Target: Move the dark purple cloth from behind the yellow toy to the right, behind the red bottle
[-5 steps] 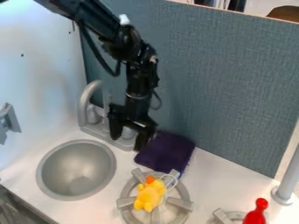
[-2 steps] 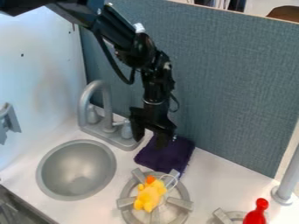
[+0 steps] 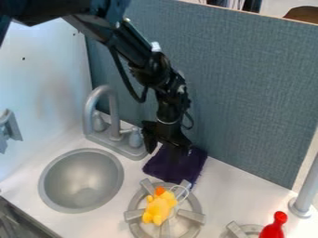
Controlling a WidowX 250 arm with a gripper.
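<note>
Cloth, deep purple and matte, lies limp and creased on the desk near the centre of the frame. Above its upper left part hangs the pincer, spread wide and pointing down, apparently angled to straddle fabric; whether it touches any, I cannot tell. Below, a rounded yellow toy rests across the burner, seemingly propped by its flat grey bars. At left, the hooked faucet stands behind the smooth round sink.

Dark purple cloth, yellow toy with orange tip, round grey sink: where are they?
Dark purple cloth [image 3: 175, 170]: camera view, lower middle.
Yellow toy [image 3: 159, 208]: camera view, middle of its body.
Round sink [image 3: 81, 179]: camera view, inside the bowl.
</note>
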